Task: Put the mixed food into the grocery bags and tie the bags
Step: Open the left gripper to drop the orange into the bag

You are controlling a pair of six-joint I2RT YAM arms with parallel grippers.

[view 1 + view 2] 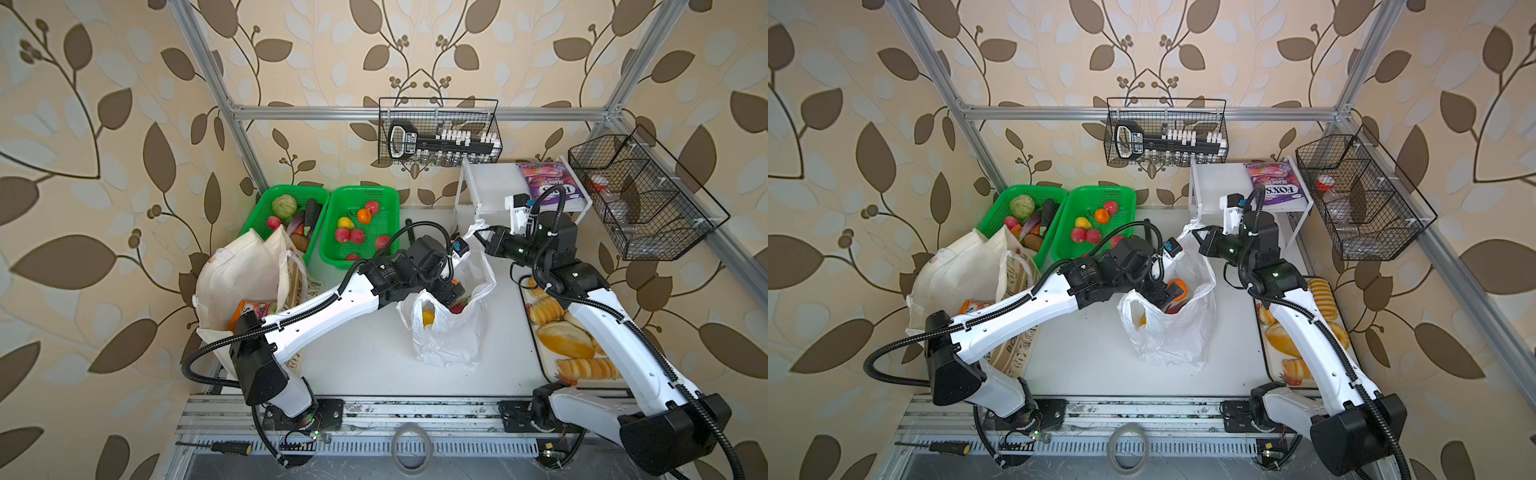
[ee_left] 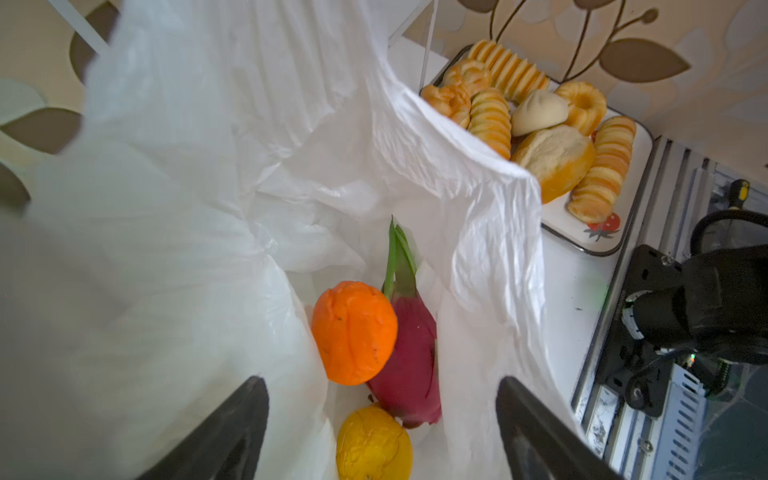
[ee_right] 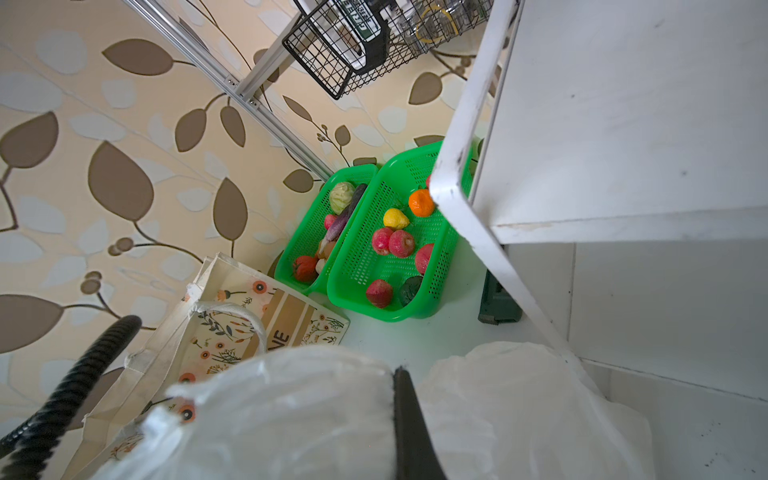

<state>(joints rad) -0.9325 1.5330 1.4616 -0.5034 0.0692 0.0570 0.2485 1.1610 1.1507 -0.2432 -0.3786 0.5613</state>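
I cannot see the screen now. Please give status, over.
Left gripper open over white bag. Right gripper shut on bag edge, holding it up. Orange, dragon fruit, yellow fruit inside. Mouth unobstructed.

Left pincer (image 2: 381, 380) spread wide, pointing down; right pincer (image 3: 402, 382) clamped tight, forearm angled inward.

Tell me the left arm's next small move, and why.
Probably lift the left gripper straight out of the bag toward the fruit basket. Its jaws stand open, the orange lies loose inside, and the right gripper holds the bag's edge up.
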